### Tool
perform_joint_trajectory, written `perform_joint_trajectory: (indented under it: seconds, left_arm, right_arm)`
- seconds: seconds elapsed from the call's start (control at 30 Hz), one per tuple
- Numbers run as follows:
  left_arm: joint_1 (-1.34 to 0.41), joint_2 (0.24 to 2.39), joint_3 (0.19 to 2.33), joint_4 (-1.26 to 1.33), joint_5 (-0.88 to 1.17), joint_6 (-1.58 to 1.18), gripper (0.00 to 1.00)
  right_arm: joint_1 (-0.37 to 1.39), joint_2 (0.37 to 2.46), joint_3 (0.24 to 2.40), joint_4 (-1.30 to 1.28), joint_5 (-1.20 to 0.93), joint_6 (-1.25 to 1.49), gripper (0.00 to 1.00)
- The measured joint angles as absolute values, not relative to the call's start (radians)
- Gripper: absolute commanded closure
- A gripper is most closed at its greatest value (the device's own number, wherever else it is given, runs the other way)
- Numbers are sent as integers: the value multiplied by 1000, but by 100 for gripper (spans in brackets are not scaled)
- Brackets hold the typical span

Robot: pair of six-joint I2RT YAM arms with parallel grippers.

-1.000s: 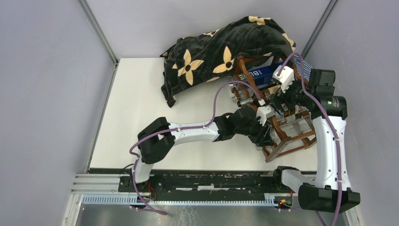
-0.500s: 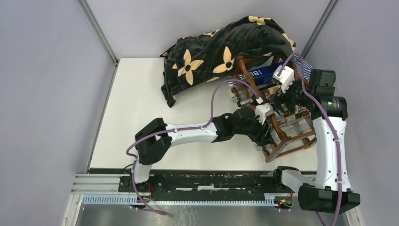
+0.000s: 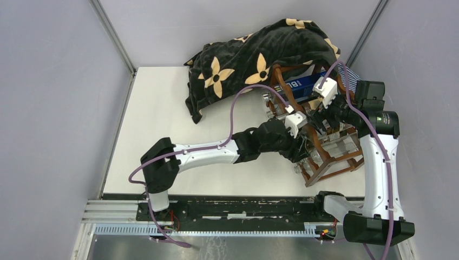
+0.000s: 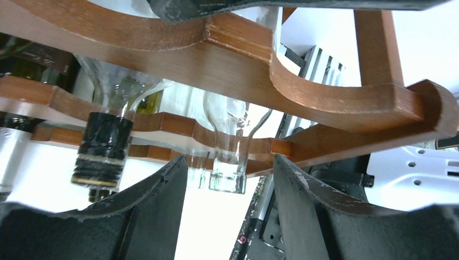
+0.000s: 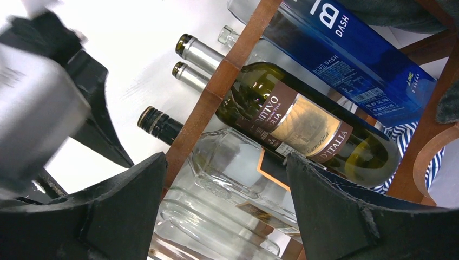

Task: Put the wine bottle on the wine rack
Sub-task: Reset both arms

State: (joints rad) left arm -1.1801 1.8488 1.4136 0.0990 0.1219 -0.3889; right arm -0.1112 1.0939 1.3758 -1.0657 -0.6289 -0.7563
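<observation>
Left arm reaches low across the table [image 3: 157, 124] to the right, forearm nearly level, wrist at the near-left face of the wine rack [image 3: 331, 160]. Left claw [image 4: 230, 162] stands partly apart and empty. A clear bottle [image 4: 227, 146] pokes its neck through the scalloped rail just beyond the fingers. Right arm rises from its base and bends over the rack top. Right claw [image 5: 226, 160] gapes wide, gripping nothing, above a green wine bottle [image 5: 303, 119] lying in a tier. The rack stands at the table's far right, partly under a black blanket [image 3: 243, 59].
</observation>
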Motion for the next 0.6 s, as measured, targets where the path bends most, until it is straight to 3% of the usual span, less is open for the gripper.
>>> perform_joint_trajectory:
  seconds: [0.07, 0.2, 0.27, 0.4, 0.6]
  left_arm:
    - [-1180, 1814, 1391, 98, 113, -376, 40]
    - [-1187, 1740, 1320, 93, 93, -363, 67]
    - [-1192, 1708, 1279, 81, 82, -350, 76]
    - [-1208, 1695, 1235, 52, 76, -348, 84]
    - [-1242, 1724, 1229, 31, 76, -348, 86]
  right_arm:
    - [-111, 1094, 1376, -1068, -630, -756, 13]
    - [-111, 1093, 1376, -1071, -631, -756, 13]
    - [-111, 1093, 1376, -1071, -632, -756, 13]
    - [-111, 1093, 1376, -1071, -633, -752, 13]
    - [-111, 1093, 1376, -1071, -637, -745, 13]
